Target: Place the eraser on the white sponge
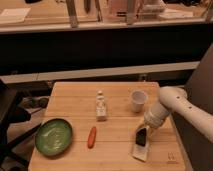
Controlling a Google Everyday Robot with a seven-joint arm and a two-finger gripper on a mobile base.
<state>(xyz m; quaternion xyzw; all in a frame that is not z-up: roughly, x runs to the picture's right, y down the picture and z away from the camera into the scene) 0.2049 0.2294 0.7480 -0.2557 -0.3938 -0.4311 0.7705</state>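
The white sponge (140, 151) lies flat on the wooden table (75, 102) near its front right. The black eraser (142, 140) rests on the sponge's far half. My gripper (143, 132) comes in from the right on a white arm (170, 105) and sits directly over the eraser, touching or nearly touching its top. The contact between them is hidden by the wrist.
A white cup (138, 100) stands just behind the gripper. A small white bottle (101, 107) stands mid-table. An orange carrot-like stick (92, 136) lies in front of it, and a green bowl (53, 136) sits at the front left. The table's right edge is close to the sponge.
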